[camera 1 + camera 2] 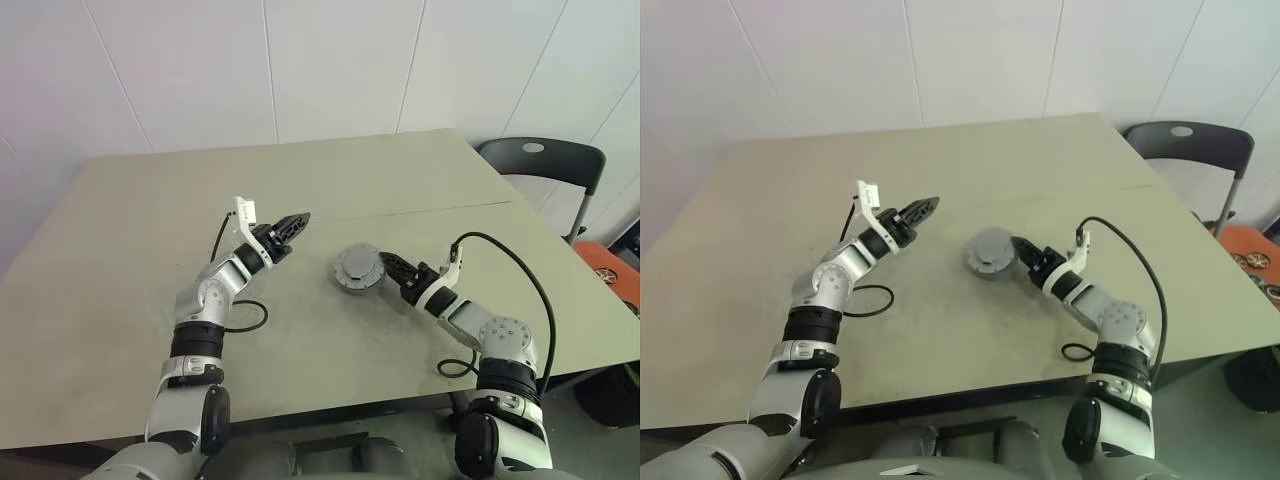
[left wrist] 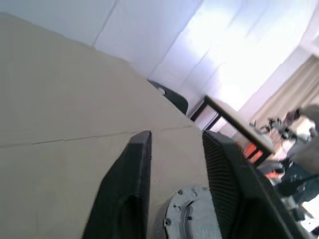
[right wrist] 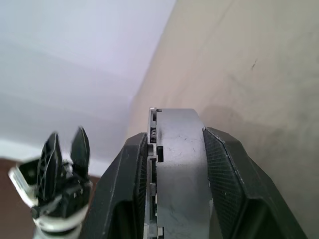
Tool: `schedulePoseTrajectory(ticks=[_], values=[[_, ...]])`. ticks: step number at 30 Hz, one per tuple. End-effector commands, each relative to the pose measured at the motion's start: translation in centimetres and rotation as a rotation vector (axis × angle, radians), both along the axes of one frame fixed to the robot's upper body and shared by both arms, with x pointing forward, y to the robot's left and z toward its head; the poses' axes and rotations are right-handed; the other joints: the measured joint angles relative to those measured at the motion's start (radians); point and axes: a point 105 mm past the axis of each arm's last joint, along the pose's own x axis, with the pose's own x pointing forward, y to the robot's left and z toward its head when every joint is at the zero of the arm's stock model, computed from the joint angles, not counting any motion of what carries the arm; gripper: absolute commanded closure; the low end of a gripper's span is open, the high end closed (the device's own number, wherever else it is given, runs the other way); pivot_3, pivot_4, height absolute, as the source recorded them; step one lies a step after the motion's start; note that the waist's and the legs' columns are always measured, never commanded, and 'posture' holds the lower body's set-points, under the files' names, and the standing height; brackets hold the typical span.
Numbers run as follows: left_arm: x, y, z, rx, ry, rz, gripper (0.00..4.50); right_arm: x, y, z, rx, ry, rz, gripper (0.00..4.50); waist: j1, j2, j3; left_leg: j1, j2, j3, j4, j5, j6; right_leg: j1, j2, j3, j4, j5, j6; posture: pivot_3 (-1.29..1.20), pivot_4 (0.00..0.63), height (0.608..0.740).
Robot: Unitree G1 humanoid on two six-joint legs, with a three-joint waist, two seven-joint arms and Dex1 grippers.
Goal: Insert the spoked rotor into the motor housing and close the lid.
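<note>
Since the round silver-grey metal motor housing (image 1: 358,270) sits near the middle of the pale beige worktop (image 1: 130,230) with the grey ribbed-rim lid (image 3: 177,164) seemingly already on top of it, the spoked rotor is judged to be inside, hidden under that cover. Assembly lies flat, its round axis upright, so no long side to favour; what matters is which side each claw comes from. Right claw (image 1: 398,272) is at the housing's right edge, black fingers (image 3: 227,174) clamped across the stack edge-on, one pad on each face as the right wrist view shows it. Left claw (image 1: 290,228) hangs above the worktop to the left of and a little beyond the housing, apart from it, fingers parted with nothing between them, tips aimed toward the housing. Right arm is plainly the nearer and already in contact; left is near but not touching. Judgement: seating of the lid can't be confirmed. A dark chair (image 1: 545,160) stands past the far right corner.
</note>
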Motion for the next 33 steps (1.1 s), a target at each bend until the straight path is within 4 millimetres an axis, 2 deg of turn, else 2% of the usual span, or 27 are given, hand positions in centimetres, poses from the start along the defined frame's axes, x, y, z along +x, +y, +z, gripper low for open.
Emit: schedulePoseTrajectory(ticks=[1, 5, 8, 14, 19, 30, 33], values=[[-0.3, 0.3, 0.3, -0.095, 0.020, 0.010, 1.32, 1.4, -0.2, 3.5, 0.098, -0.124, -0.063, 3.12, 0.000, 0.000, 0.000, 0.000, 0.000, 0.000, 0.000, 0.000, 0.000, 0.000, 0.000, 0.000, 0.000, 0.000, 0.000, 0.00, 0.000, 0.740], [-0.5, -0.2, -1.4, -0.170, 0.143, 0.011, 0.06, 2.0, 0.0, 4.4, 0.186, -0.146, -0.121, 3.12, 0.000, 0.000, 0.000, 0.000, 0.000, 0.000, 0.000, 0.000, -0.001, 0.000, 0.000, 0.000, 0.001, 0.000, 0.000, 0.00, 0.000, 0.740], [-1.2, -1.7, -1.2, -0.224, 0.181, -0.073, 0.02, 2.2, 0.3, 5.1, 0.225, -0.168, -0.136, 3.12, -0.001, 0.000, 0.000, 0.000, 0.000, 0.000, 0.001, 0.001, -0.001, 0.000, 0.000, 0.000, 0.002, 0.000, 0.000, 0.00, 0.000, 0.740], [-2.5, -4.4, 0.7, -0.384, 0.216, -0.224, 0.02, 2.6, 1.6, 6.0, 0.253, -0.192, -0.118, 3.12, -0.002, 0.000, 0.000, 0.001, 0.000, 0.000, 0.001, 0.002, -0.002, 0.000, 0.000, 0.000, 0.003, 0.000, -0.001, 0.00, 0.000, 0.740], [-3.4, -6.6, -0.6, -0.314, 0.291, -0.290, 0.02, 2.8, 3.2, 6.4, 0.269, -0.210, -0.080, 3.12, -0.005, 0.000, 0.000, 0.002, 0.000, 0.000, 0.001, 0.002, -0.003, -0.001, 0.001, 0.002, 0.006, 0.000, -0.001, 0.00, 0.000, 0.740], [-2.4, -6.4, -1.6, -0.307, 0.316, -0.240, 0.02, 1.5, 4.2, 8.0, 0.360, -0.275, 0.018, 3.12, -0.002, 0.000, 0.000, 0.004, 0.000, 0.000, 0.003, 0.004, -0.005, -0.001, 0.001, 0.003, 0.012, 0.001, -0.001, 0.00, 0.000, 0.740], [-1.8, -6.4, -0.8, -0.372, 0.297, -0.229, 0.02, 1.4, 4.6, 7.8, 0.358, -0.267, 0.033, 3.12, -0.002, 0.000, 0.000, 0.004, 0.000, 0.001, 0.003, 0.004, -0.005, -0.001, 0.001, 0.003, 0.012, 0.001, -0.001, 0.00, 0.000, 0.740]])
